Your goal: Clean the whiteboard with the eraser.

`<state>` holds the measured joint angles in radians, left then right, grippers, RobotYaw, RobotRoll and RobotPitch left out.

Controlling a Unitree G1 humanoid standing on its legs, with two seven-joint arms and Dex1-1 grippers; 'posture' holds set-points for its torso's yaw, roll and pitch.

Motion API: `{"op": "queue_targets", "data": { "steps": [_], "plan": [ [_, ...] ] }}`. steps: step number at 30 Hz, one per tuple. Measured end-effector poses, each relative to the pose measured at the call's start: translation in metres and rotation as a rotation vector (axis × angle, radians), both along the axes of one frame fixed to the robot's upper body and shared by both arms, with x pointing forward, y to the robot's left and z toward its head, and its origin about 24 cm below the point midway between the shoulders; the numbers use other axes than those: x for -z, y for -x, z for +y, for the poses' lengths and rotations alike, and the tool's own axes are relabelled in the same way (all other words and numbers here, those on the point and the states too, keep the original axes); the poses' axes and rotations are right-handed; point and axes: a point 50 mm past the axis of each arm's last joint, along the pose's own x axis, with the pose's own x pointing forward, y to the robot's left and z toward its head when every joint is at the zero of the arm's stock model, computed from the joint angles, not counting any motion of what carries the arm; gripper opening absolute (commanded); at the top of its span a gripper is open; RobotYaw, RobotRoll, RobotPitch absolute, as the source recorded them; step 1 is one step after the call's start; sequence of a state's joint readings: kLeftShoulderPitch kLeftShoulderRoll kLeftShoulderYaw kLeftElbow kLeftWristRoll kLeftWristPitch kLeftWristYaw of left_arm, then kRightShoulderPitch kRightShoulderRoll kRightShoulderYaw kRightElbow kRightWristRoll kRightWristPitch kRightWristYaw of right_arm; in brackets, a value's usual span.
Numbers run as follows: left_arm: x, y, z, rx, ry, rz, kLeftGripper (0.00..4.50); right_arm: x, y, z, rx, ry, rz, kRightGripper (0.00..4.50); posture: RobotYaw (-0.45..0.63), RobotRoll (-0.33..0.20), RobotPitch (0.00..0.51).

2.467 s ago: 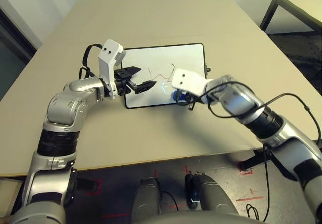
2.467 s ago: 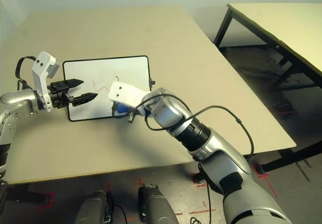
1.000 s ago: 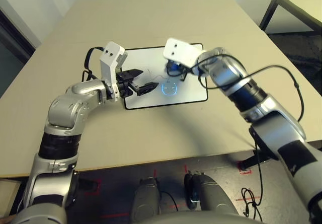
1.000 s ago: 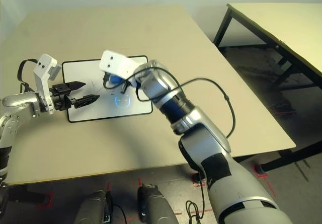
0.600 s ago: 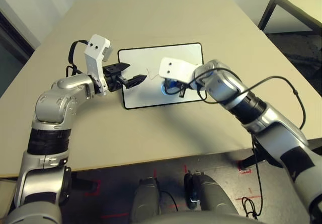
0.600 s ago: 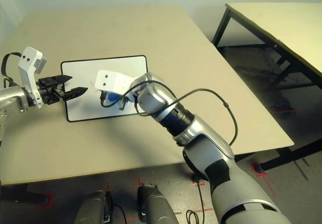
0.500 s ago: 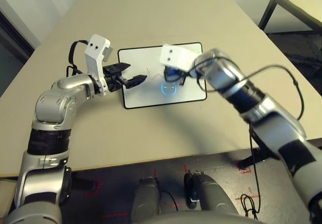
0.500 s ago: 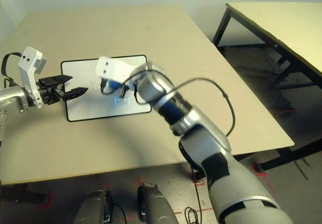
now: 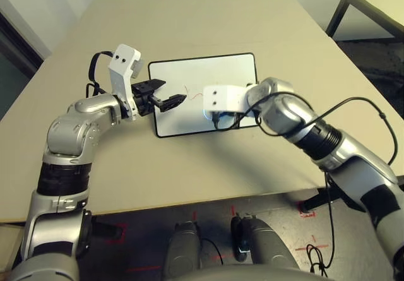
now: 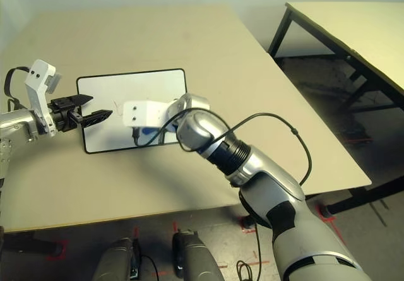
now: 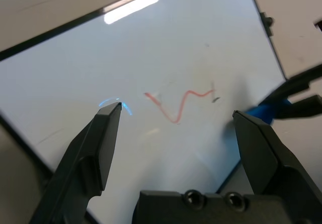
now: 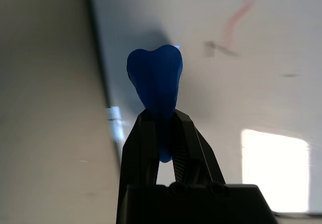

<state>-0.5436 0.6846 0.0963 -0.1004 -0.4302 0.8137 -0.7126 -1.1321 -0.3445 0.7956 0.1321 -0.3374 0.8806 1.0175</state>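
**Red scribble remains as our eraser swings back near**

Blue eraser (image 12: 154, 85) sits pinched at its waist between our right gripper's (image 12: 162, 133) fingers, its lobed end sticking out past the tips. Half a second ago that gripper was further out over the board; now it has pulled back toward the near edge of the whiteboard (image 9: 189, 72), low and right of centre. The red scribble (image 11: 177, 104) is still there, only slightly thinned, so we judge the wiping unfinished and another pass due. In the right wrist view the mark lies beyond the eraser, not under it. Our left gripper (image 9: 161, 94) has held its place over the board's left edge, fingers spread and empty, the scribble between them in its wrist view. The board lies flat on the table (image 9: 189, 22).
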Motion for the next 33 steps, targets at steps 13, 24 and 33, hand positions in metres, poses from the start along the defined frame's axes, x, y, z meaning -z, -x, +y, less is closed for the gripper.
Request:
{"op": "queue_targets", "data": {
  "steps": [13, 24, 33],
  "plan": [
    [0.002, 0.002, -0.002, -0.002, 0.006, 0.008, 4.50, -0.030, -0.028, -0.013, 0.105, -0.027, -0.131, 0.33, 0.01, 0.000, 0.126],
    [0.003, 0.003, -0.001, -0.012, 0.009, 0.015, 4.50, 0.006, -0.008, -0.009, 0.001, 0.036, -0.029, 0.33, 0.02, 0.000, 0.131],
    [0.005, 0.005, 0.000, -0.014, 0.007, 0.025, 4.50, -0.023, -0.053, -0.002, 0.047, -0.015, -0.189, 0.31, 0.03, 0.000, 0.129]
  ]
}}
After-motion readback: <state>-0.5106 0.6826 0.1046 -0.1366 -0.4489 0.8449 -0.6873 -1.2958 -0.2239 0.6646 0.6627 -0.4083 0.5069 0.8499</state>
